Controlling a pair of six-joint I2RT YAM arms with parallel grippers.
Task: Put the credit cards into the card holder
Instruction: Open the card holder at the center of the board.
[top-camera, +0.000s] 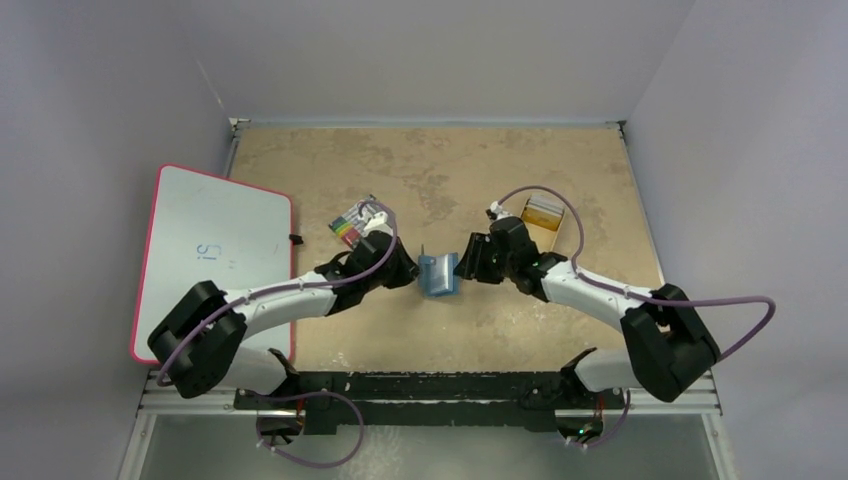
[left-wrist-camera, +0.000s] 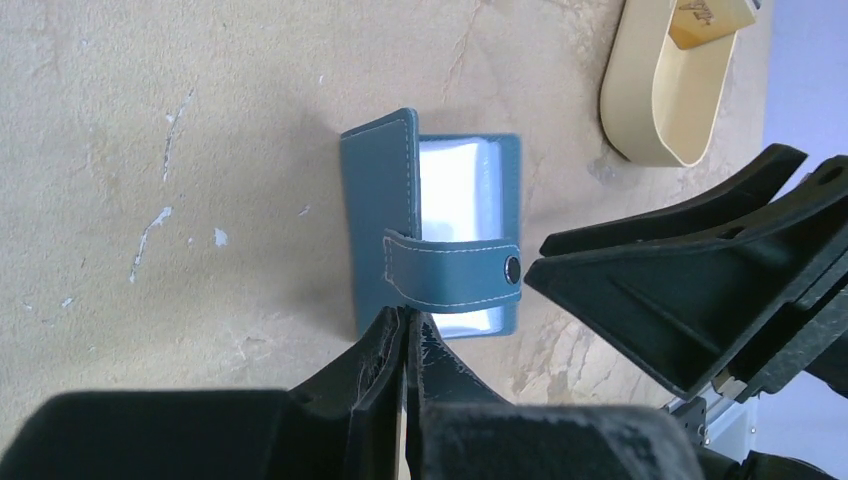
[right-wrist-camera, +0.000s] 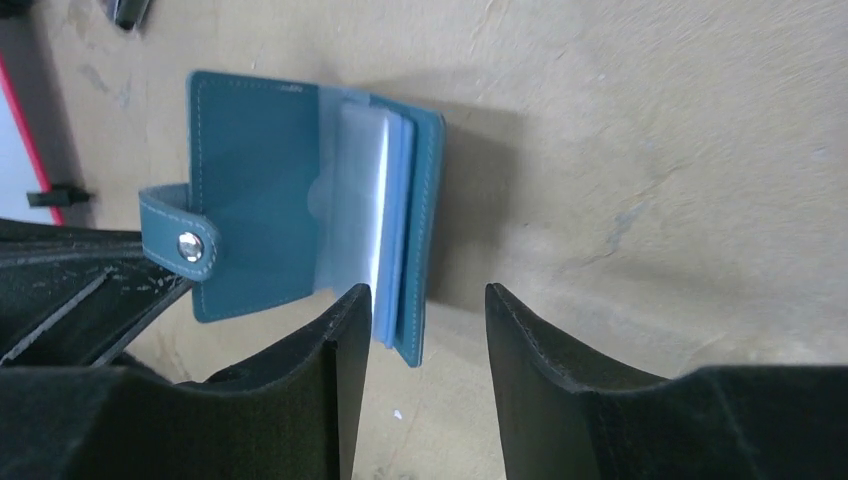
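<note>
While both arms lie low and stretch inward over the table, their wrists meet at the card holder, which sits half open between them, its covers spread in a V when seen from above. The left arm bends sharply near its base, and its forearm runs almost level to a point just left of the card holder. The left gripper is pressed fully together, its tips pinching the near edge of the teal cover beside the snap strap. The right arm mirrors that pose from the other side. The right gripper is parted about halfway and grips nothing. The card holder's other cover and its clear sleeves sit in the gap, close against one finger and apart from the other. Beyond the card holder on the right arm's side, a tan tray holds the credit cards, with an orange-yellow one showing. A striped pack lies beyond the card holder on the left arm's side, and a whiteboard lies further left.
</note>
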